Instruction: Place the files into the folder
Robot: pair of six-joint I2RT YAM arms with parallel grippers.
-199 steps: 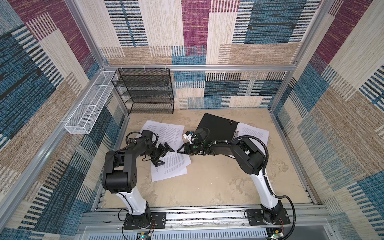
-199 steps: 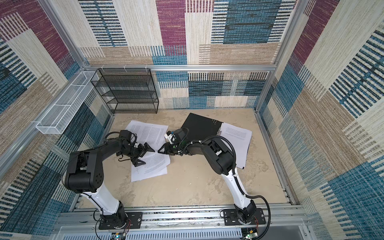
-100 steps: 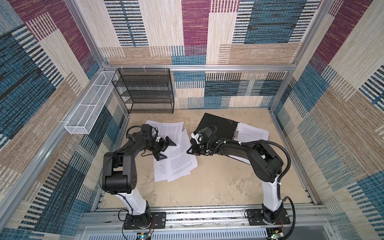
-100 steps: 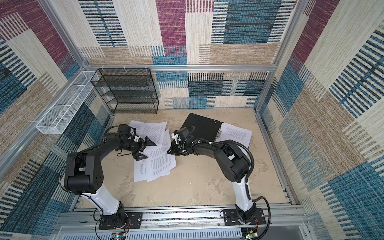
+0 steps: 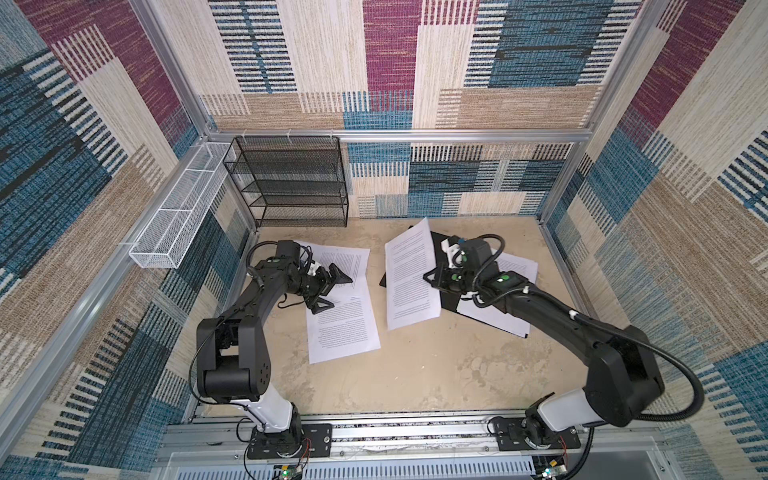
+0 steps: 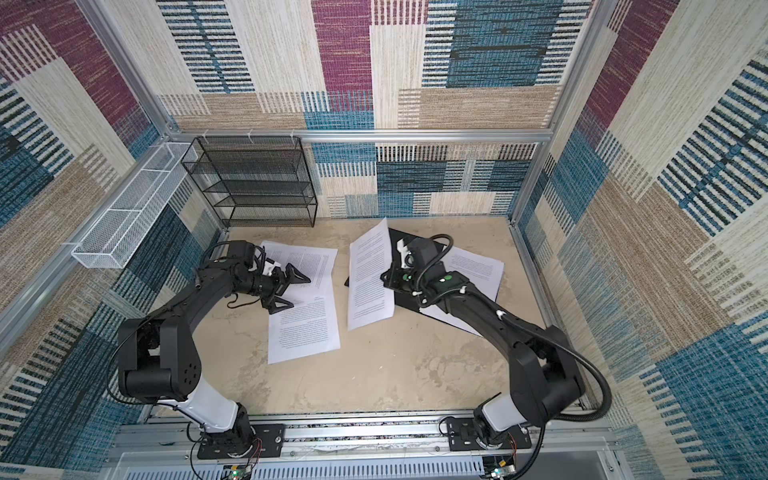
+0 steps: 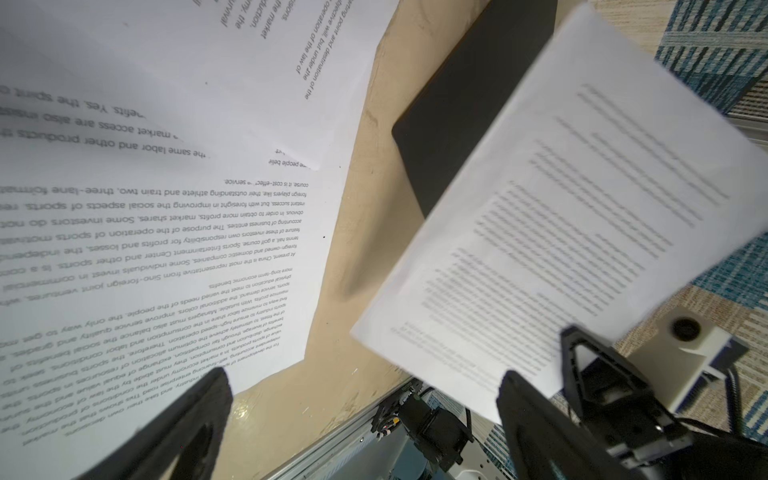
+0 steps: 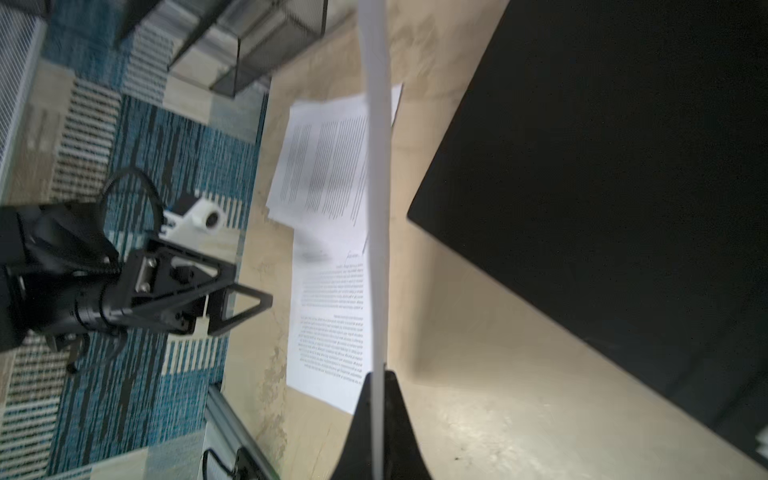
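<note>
The folder [image 5: 449,300] [image 6: 405,298] lies open at the right of the table, black inside up. My right gripper [image 5: 432,276] [image 6: 386,277] [image 8: 378,386] is shut on the edge of one white printed sheet [image 5: 409,274] [image 6: 370,274] [image 7: 582,228], seen edge-on in the right wrist view [image 8: 376,208]. That sheet hangs tilted over the folder's [image 7: 469,108] [image 8: 602,166] left edge. Other files [image 5: 343,328] [image 6: 303,332] [image 7: 145,249] [image 8: 328,174] lie overlapping at left. My left gripper [image 5: 342,293] [image 6: 301,293] [image 7: 365,399] hovers open just above them, holding nothing. More sheets [image 5: 515,270] lie at the folder's right side.
A black wire-mesh rack [image 5: 291,183] stands against the back wall at left. A white wire basket [image 5: 174,224] hangs on the left wall. Patterned walls close in the table, and an aluminium rail [image 5: 374,432] runs along the front.
My right gripper closed on a sheet at the left pile, dragged it right and lifted it over the folder's left edge. The left gripper stayed open and shifted slightly back.
</note>
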